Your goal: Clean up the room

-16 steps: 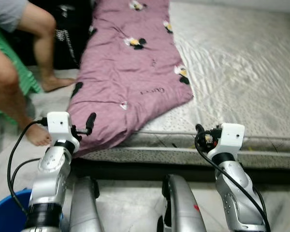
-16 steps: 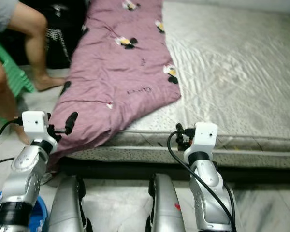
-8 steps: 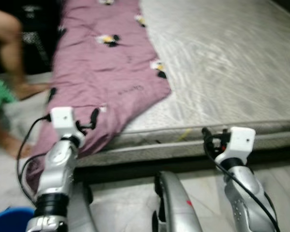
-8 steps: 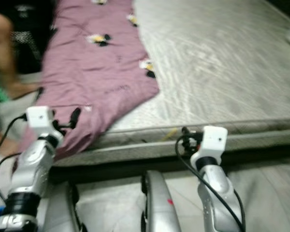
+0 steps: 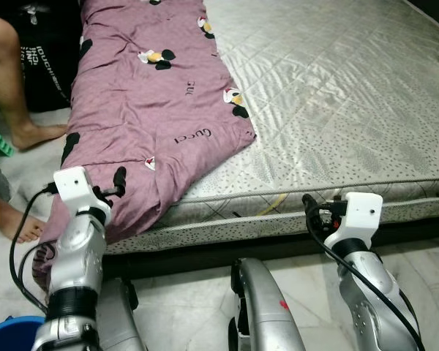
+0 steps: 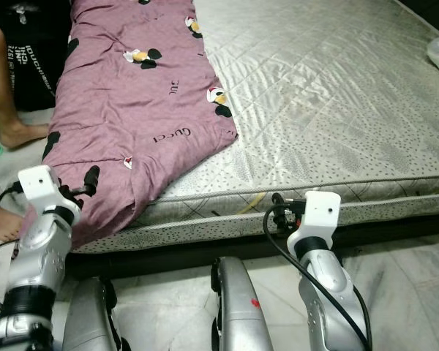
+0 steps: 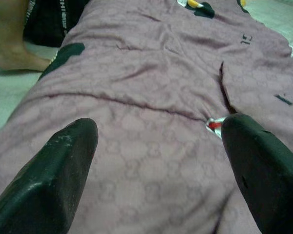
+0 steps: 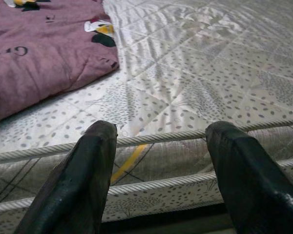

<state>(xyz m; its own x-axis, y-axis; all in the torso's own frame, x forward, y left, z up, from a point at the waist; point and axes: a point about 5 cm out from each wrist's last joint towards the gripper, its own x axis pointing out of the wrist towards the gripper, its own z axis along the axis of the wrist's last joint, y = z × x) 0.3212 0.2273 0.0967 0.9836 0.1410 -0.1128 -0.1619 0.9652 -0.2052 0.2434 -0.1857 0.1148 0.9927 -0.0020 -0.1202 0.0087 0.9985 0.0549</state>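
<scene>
The camera has swung right and sharpened after the blur of half a second ago, so more of the bare mattress [image 5: 336,110] shows and the person's leg [image 5: 11,80] sits at the far left edge. The left gripper [image 5: 118,183] is still open just above the near end of the purple blanket [image 5: 146,95] hanging over the bed's near edge.

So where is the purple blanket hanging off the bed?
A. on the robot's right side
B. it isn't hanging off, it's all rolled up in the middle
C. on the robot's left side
C: the purple blanket spills over the mattress edge near the left gripper.
</scene>
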